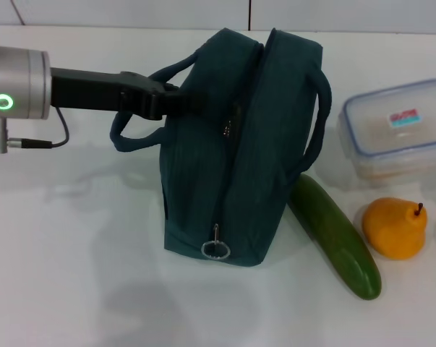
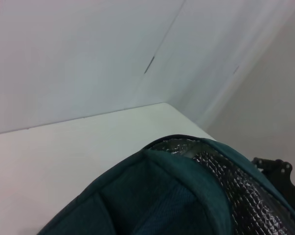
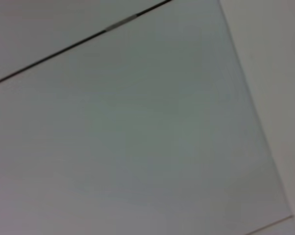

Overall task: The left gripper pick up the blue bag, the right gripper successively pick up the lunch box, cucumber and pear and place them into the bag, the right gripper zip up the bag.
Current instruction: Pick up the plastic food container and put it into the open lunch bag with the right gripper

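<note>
A: Two items nearest the camera — cucumber (image 1: 335, 238) lying on the white table (image 1: 73, 275), its far end touching the bag's lower corner, and pear (image 1: 396, 228) just beside it on the outer right, apart.

B: Bag?

A: Blue bag (image 1: 236, 144) stands upright mid-table, silver ring pull (image 1: 215, 250) at the near end. Top gapes a bit; the left wrist view shows the foil lining (image 2: 235, 191).

B: Left gripper?

A: Left gripper (image 1: 185, 97) comes in from the left, right at the near-side handle (image 1: 134, 134). Fingertips buried in the fabric — can't tell if they're clamped on it.

B: Farther back?

A: Lunch box (image 1: 397, 130), lid on, behind the pear, well right of the bag. Right gripper is visible at the right edge of the left wrist view.
</note>
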